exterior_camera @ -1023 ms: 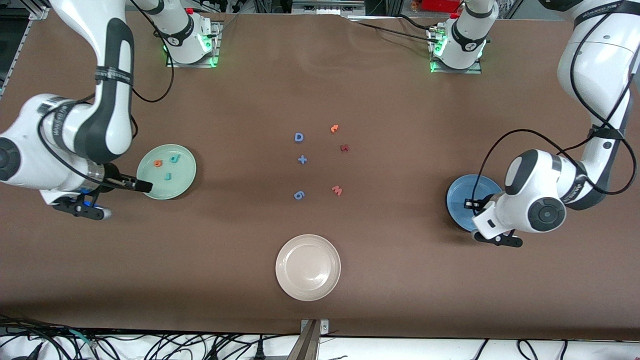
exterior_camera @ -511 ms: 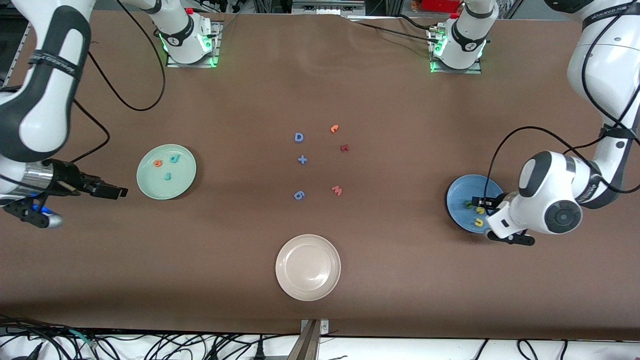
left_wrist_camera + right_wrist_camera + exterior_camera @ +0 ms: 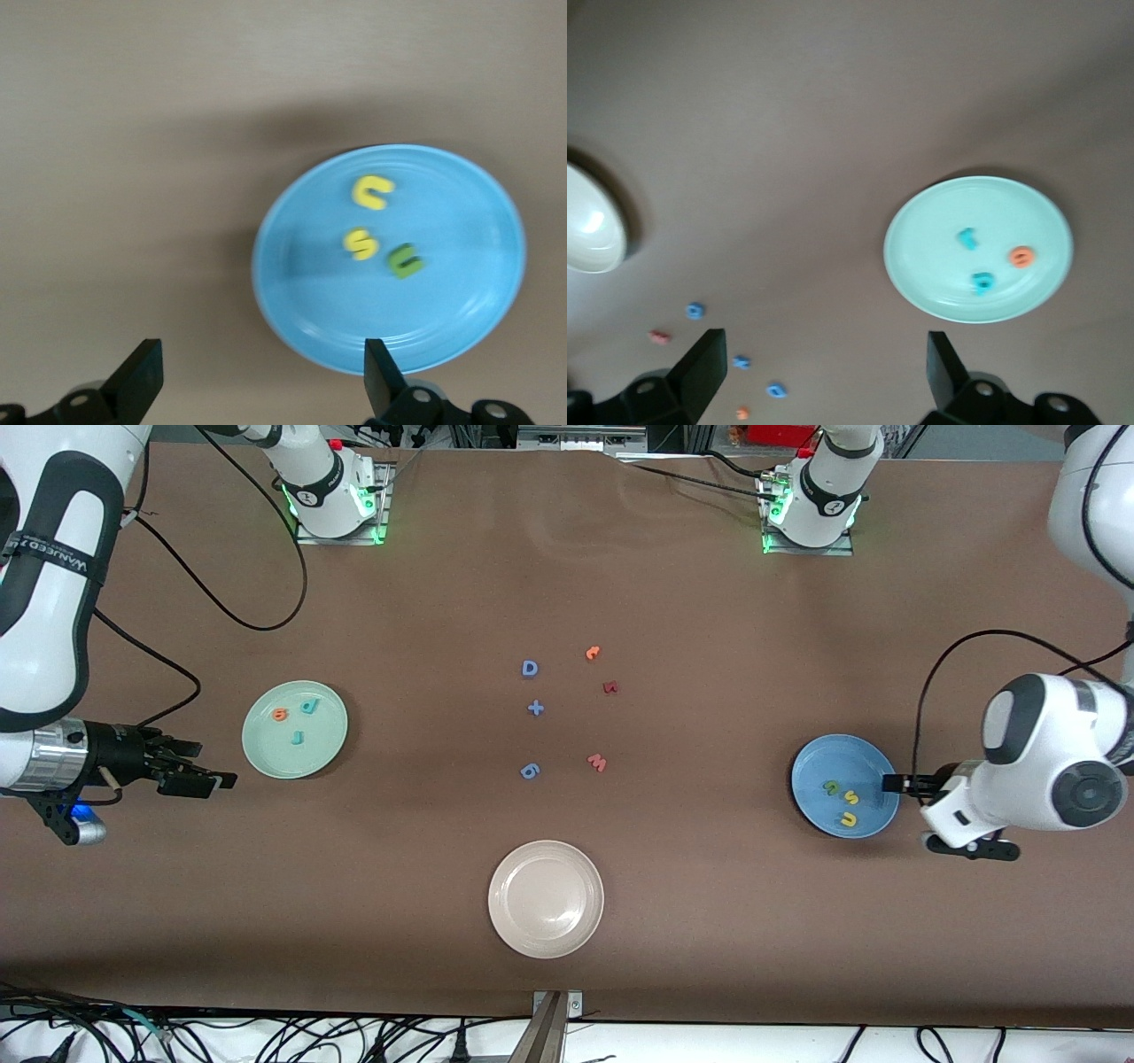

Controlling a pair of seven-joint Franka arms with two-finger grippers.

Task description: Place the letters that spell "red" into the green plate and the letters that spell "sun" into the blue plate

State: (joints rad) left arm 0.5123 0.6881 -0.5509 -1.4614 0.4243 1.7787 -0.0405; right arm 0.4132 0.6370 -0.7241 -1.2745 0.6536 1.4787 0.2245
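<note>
The green plate [image 3: 323, 748] holds the orange "e" [image 3: 280, 713], teal "d" [image 3: 308, 707] and teal "r" [image 3: 298, 736]. My right gripper [image 3: 199, 778] hangs open and empty over the table beside that plate, toward the right arm's end. The right wrist view shows the green plate [image 3: 930, 257] with its three letters past my right gripper [image 3: 824, 367]. The blue plate [image 3: 819, 762] holds the green "n" [image 3: 832, 786], yellow "s" [image 3: 851, 797] and yellow "u" [image 3: 848, 819]. My left gripper [image 3: 895, 783] is open and empty at that plate's rim. In the left wrist view, the blue plate [image 3: 461, 230] lies just past my left gripper [image 3: 261, 376].
A beige plate [image 3: 546, 899] sits near the front camera. Mid-table lie a blue "D" [image 3: 530, 668], a blue plus [image 3: 535, 708], a blue "6" [image 3: 529, 771], a pink "w" [image 3: 597, 762], a dark red piece [image 3: 609, 687] and an orange piece [image 3: 593, 653].
My left gripper opened over the blue plate and drew back toward the left arm's end, uncovering the three letters. My right gripper pulled off the green plate toward the right arm's end.
</note>
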